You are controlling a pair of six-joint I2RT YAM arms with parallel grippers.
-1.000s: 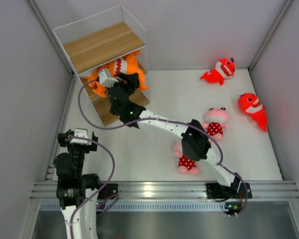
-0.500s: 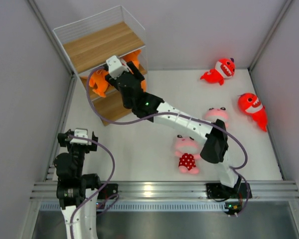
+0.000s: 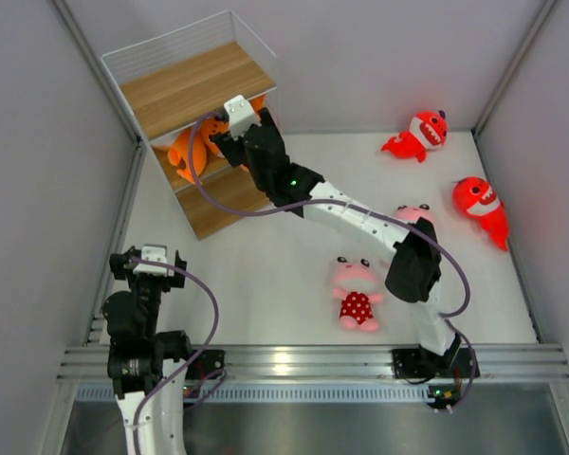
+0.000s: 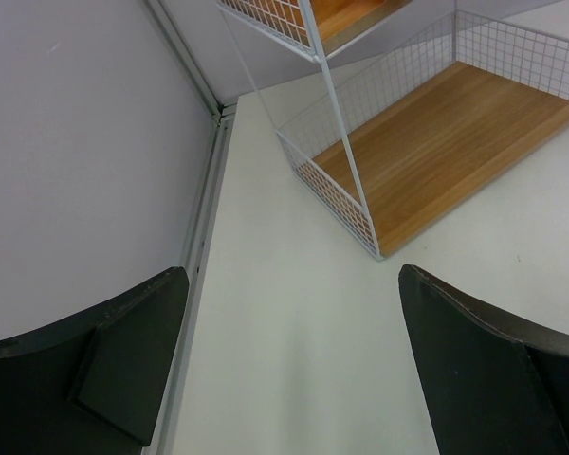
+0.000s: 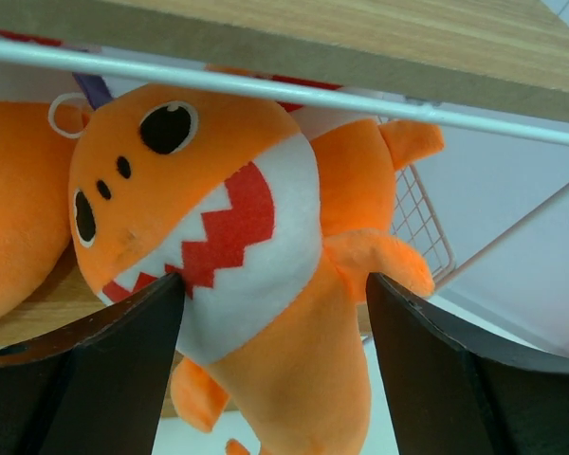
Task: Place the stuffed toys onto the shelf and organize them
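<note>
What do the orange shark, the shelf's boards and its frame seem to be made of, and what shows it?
Orange shark: soft plush fabric, matte and faintly fuzzy, with eyes that look sewn on. Boards: wood or wood-look laminate, judging by straight grain lines; smooth finish. Frame: thin wire, probably white-coated metal, formed into a fine grid.

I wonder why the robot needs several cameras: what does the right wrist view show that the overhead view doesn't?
Only the right wrist view shows the eyes and toothy mouth of the orange shark close up. Only the overhead view shows two red sharks, two pink animals and the left arm. Both show the shelf, that orange shark and the right gripper.
</note>
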